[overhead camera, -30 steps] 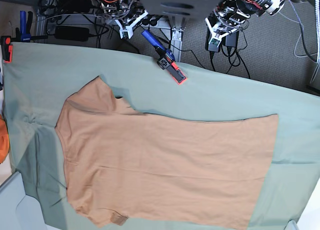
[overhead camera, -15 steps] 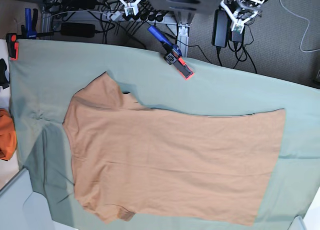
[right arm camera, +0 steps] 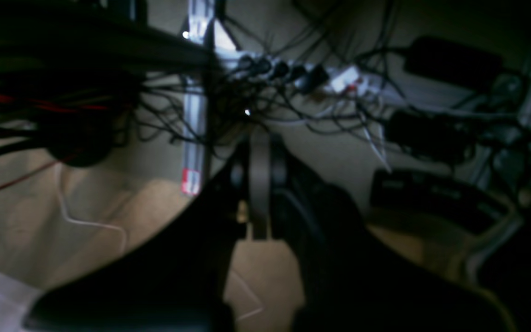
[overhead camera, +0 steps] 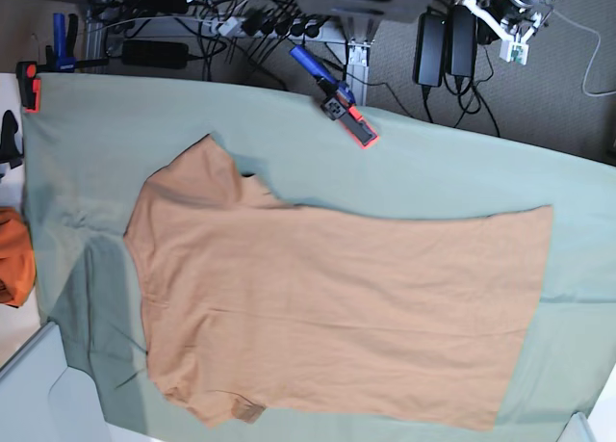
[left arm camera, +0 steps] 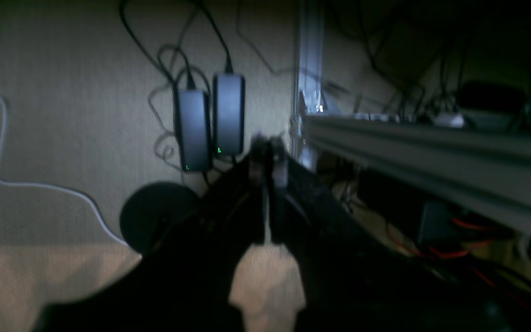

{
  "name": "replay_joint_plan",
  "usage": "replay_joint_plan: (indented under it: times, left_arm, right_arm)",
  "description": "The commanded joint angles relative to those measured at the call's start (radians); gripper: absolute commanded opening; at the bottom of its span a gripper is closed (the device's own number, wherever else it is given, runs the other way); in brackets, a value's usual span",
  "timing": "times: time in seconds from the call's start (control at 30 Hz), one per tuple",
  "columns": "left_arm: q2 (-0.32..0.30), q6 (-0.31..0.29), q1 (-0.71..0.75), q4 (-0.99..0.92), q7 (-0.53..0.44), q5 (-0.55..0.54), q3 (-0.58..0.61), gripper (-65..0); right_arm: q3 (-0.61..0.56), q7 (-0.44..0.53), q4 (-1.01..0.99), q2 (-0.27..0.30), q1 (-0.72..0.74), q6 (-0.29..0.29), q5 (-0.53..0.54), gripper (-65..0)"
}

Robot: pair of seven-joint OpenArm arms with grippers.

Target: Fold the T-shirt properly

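Sage-green cloth [overhead camera: 433, 172] over table, tan T-shirt [overhead camera: 337, 317] spread flat, left gripper [left arm camera: 268, 159] and right gripper [right arm camera: 258, 152] both closed, empty, above floor cables.

The T-shirt [overhead camera: 337, 312] lies flat on the cloth [overhead camera: 433, 177], which covers the surface, with its neck toward the base view's left and hem toward the right. A clamp [overhead camera: 337, 103] sits at the cloth's far edge; beyond it, cables [overhead camera: 250, 18] lie on the floor.

Left gripper [left arm camera: 268, 154] and right gripper [right arm camera: 258, 152]: jaws closed, empty.
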Motion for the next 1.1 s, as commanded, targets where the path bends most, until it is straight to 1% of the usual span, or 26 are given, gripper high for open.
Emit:
replay_joint_plan:
  times: [0.0, 0.07, 0.13, 0.2, 0.27, 0.37, 0.5, 0.53, 0.63, 0.67, 0.73, 0.77, 0.8, 0.83, 0.87, 0.93, 1.0, 1.07]
  left_arm:
    - [-0.010, -0.008, 0.035, 0.066, 0.003, -0.019, -0.029, -65.0]
    - [-0.013, -0.014, 0.089, 0.189, 0.058, -0.047, -0.083, -65.0]
    - [-0.021, -0.055, 0.138, 0.310, 0.101, -0.054, -0.130, -65.0]
    - [-0.033, -0.070, 0.182, 0.423, 0.142, -0.061, -0.172, -65.0]
    - [-0.042, -0.070, 0.219, 0.534, 0.189, -0.093, -0.213, -65.0]
    - [-0.055, -0.071, 0.259, 0.686, 0.261, -0.122, -0.277, -65.0]
    - [-0.076, -0.070, 0.274, 0.829, 0.322, -0.124, -0.342, -65.0]
    - [-0.083, -0.070, 0.274, 0.851, 0.333, -0.140, -0.351, -64.5]
    - [-0.105, -0.070, 0.273, 0.891, 0.350, -0.163, -0.367, -53.9]
    - [-0.114, -0.071, 0.272, 0.896, 0.350, -0.166, -0.368, -49.6]
    - [-0.132, -0.071, 0.270, 0.897, 0.350, -0.174, -0.368, -42.5]
    - [-0.137, -0.071, 0.270, 0.897, 0.351, -0.174, -0.368, -41.0]
    - [-0.138, -0.070, 0.270, 0.897, 0.352, -0.173, -0.368, -40.9]
    - [-0.140, -0.071, 0.270, 0.897, 0.352, -0.173, -0.368, -40.9]
    - [-0.140, -0.070, 0.270, 0.896, 0.355, -0.169, -0.368, -40.9]
    - [-0.140, -0.071, 0.270, 0.896, 0.358, -0.153, -0.368, -40.9]
    - [-0.148, -0.071, 0.270, 0.896, 0.359, -0.150, -0.368, -40.9]
    - [-0.157, -0.070, 0.270, 0.896, 0.359, -0.150, -0.368, -40.9]
  right_arm:
    - [0.004, 0.015, 0.052, 0.026, -0.043, 0.021, 0.016, -65.0]
    - [0.006, 0.015, 0.150, 0.053, -0.101, 0.021, 0.026, -65.0]
    - [0.017, 0.015, 0.252, 0.070, -0.156, 0.021, 0.027, -65.0]
    - [0.045, 0.011, 0.357, 0.077, -0.204, 0.021, 0.047, -65.0]
    - [0.082, -0.003, 0.456, 0.082, -0.246, 0.021, 0.108, -65.0]
    - [0.153, -0.056, 0.595, 0.081, -0.281, 0.021, 0.209, -65.0]
    - [0.238, -0.096, 0.721, 0.081, -0.261, 0.021, 0.342, -65.0]
    - [0.257, -0.106, 0.736, 0.081, -0.245, 0.020, 0.374, -65.0]
    - [0.299, -0.164, 0.747, 0.080, -0.168, 0.012, 0.468, -65.0]
    - [0.305, -0.189, 0.747, 0.081, -0.136, 0.002, 0.492, -60.3]
    - [0.307, -0.237, 0.747, 0.080, -0.073, -0.037, 0.522, -48.6]
    - [0.307, -0.258, 0.745, 0.079, -0.045, -0.058, 0.533, -42.9]
    - [0.307, -0.275, 0.743, 0.078, -0.020, -0.076, 0.548, -38.2]
    - [0.307, -0.285, 0.742, 0.075, 0.004, -0.086, 0.560, -34.8]
    - [0.307, -0.300, 0.741, 0.069, 0.025, -0.090, 0.565, -33.1]
    - [0.307, -0.328, 0.741, 0.049, 0.064, -0.107, 0.566, -32.9]
    - [0.307, -0.340, 0.735, 0.017, 0.094, -0.130, 0.566, -32.9]
    - [0.307, -0.344, 0.717, -0.023, 0.124, -0.136, 0.567, -32.9]
